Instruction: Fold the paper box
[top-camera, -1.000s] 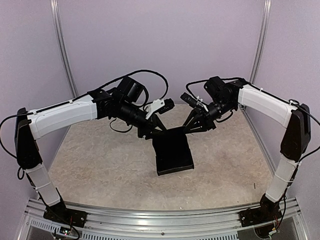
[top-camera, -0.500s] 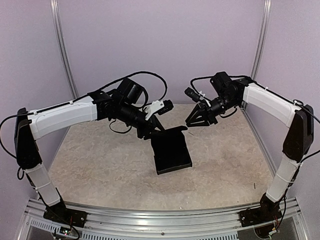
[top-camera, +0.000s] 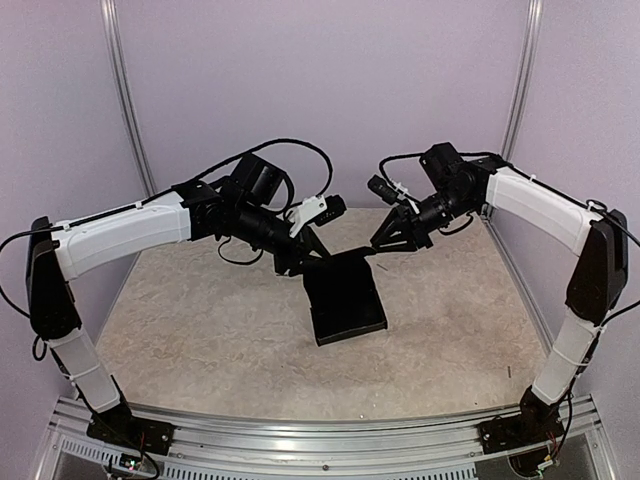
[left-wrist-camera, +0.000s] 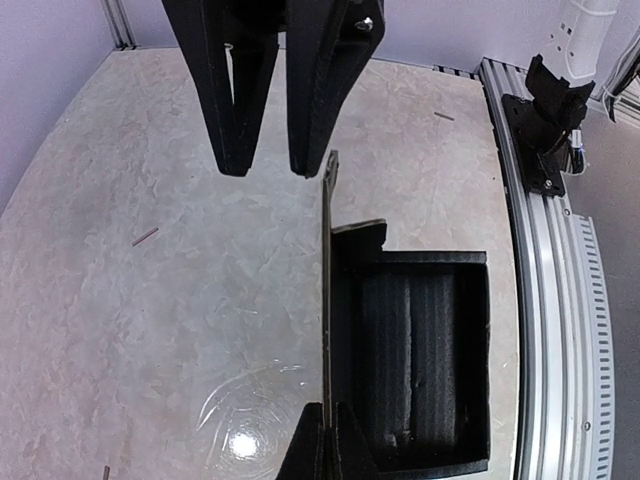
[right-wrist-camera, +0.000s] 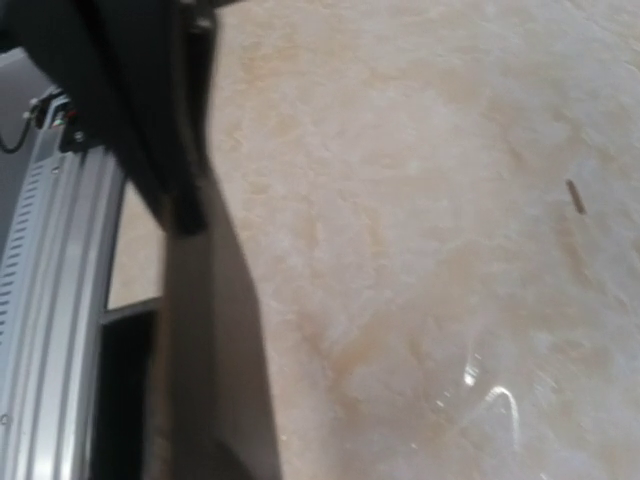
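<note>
The paper box (top-camera: 345, 300) is a matte black open tray held tilted above the table. In the left wrist view its hollow inside (left-wrist-camera: 420, 360) faces the camera and one thin wall flap (left-wrist-camera: 327, 280) stands on edge. My left gripper (left-wrist-camera: 337, 425) is shut on that flap at the box's far left corner (top-camera: 312, 262). My right gripper (top-camera: 384, 243) hovers at the box's far right corner. Its two fingers (left-wrist-camera: 230, 110) hang apart with nothing between them, at the flap's tip. The right wrist view is blurred and shows a dark strip (right-wrist-camera: 200, 330), the metal rail and mostly the table.
The beige table (top-camera: 200, 330) is enclosed by purple walls and aluminium posts (top-camera: 128, 110). A metal rail (left-wrist-camera: 545, 300) runs along the near edge, with the right arm's base (left-wrist-camera: 550, 120) bolted to it. A small sliver (left-wrist-camera: 145, 236) lies on the table.
The right gripper let go of the box's far edge, pulled up and to the right, then dipped back toward the far right corner. The left gripper kept its hold on the flap.
</note>
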